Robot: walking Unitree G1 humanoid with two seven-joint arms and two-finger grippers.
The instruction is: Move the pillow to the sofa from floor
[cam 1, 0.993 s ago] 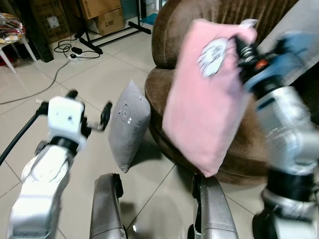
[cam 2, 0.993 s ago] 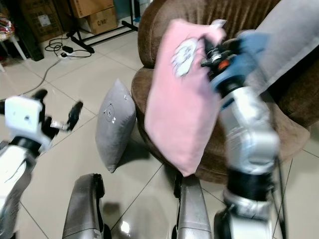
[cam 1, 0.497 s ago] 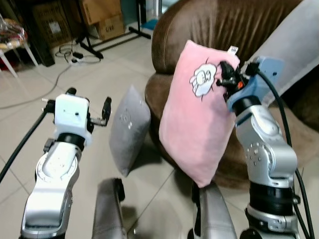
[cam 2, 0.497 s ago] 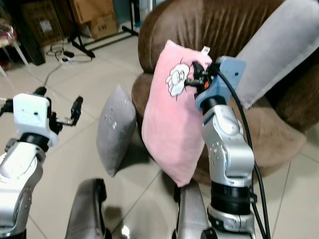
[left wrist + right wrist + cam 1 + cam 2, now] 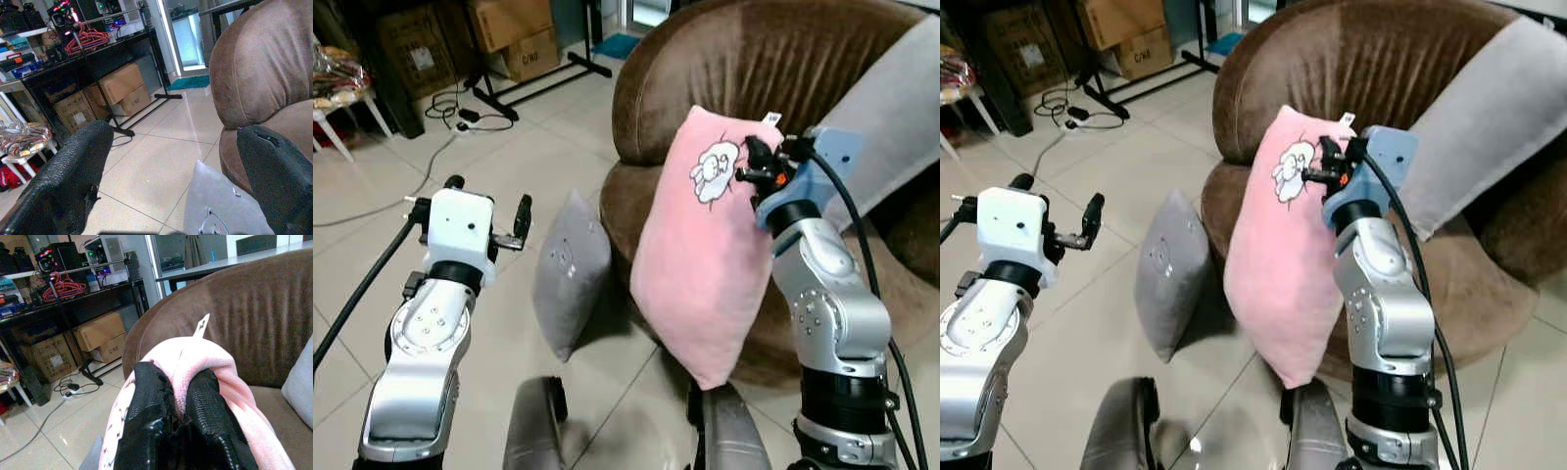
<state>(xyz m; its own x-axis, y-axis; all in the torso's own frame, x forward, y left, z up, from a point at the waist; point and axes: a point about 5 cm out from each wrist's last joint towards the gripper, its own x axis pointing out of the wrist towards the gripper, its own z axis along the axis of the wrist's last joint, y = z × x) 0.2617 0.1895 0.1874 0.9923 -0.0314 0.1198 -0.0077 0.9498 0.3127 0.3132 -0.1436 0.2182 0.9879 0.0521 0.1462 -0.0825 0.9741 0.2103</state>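
Right hand (image 5: 751, 166): fingers pinching top corner of soft pink cartoon-print pillow (image 5: 700, 255), hanging before brown velvet sofa (image 5: 744, 69).
Left hand (image 5: 489, 211): fingers spread, holding nothing.
Grey square pillow (image 5: 570, 269): upright on tiled floor (image 5: 499, 147), 9 o'clock of pink pillow.

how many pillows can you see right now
3: a pink pillow held up by the right gripper, a grey pillow on the floor against the sofa, a long grey cushion on it.

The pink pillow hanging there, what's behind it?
Behind the pink pillow, held up by the right end effector, is the brown sofa. The pillow covers part of the sofa's seat front, so that patch cannot be seen.
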